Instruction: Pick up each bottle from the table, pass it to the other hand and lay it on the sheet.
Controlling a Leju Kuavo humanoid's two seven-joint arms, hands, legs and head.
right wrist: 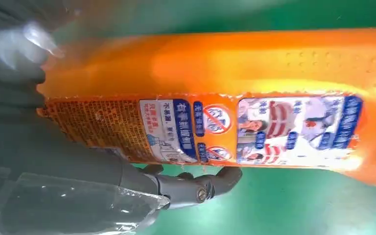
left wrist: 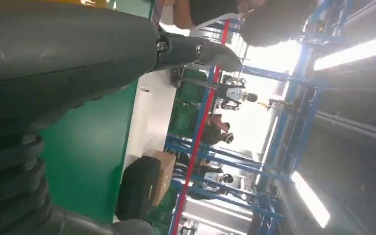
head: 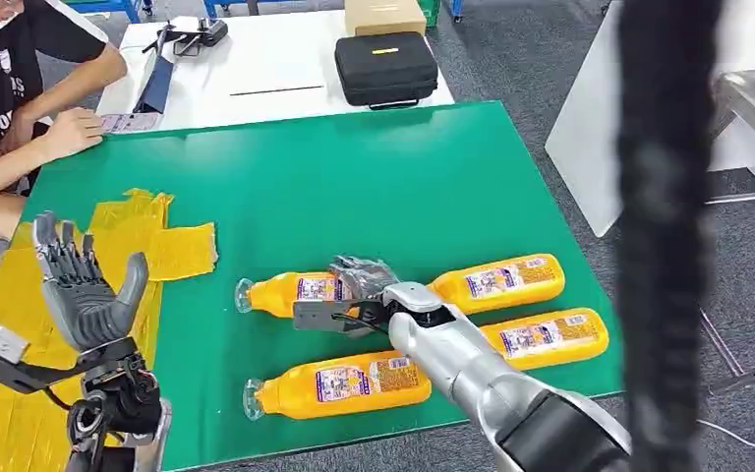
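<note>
Green bench [head: 354, 187] carries everything; the work area sits ahead of both arms. The yellow sheet [head: 20, 413] covers the bench's left side, directly under and beyond the left hand — placed there, I judge, so a bottle received by that hand only needs lowering.

Four orange bottles lie flat on the green surface around the right hand, labels up. They are spaced apart, probably to leave fingers room on either side of each body.

- far-left bottle [head: 290, 292]: under the right hand, clear cap pointing toward the sheet.
- far-right bottle [head: 499, 282]: just beyond the right wrist, angled.
- near-right bottle [head: 546, 337]: beside the forearm, on its outer side.
- near-left bottle [head: 339, 383]: on the forearm's inner side, untouched.

Right hand [head: 359, 292]: reaches over the far-left bottle, fingers draped across its body near the label. In the right wrist view one finger [right wrist: 210, 183] curls along the bottle's edge beside the label. The bottle looks to be resting on the bench, so I judge this a grip closing, lift not yet made.

Left hand [head: 84, 285]: raised over the sheet, fingers up, palm facing back toward me, thumb apart, holding nothing — likely waiting for the handover.

A person's hand [head: 71, 133] rests at the bench's far left corner, well apart from both.
</note>
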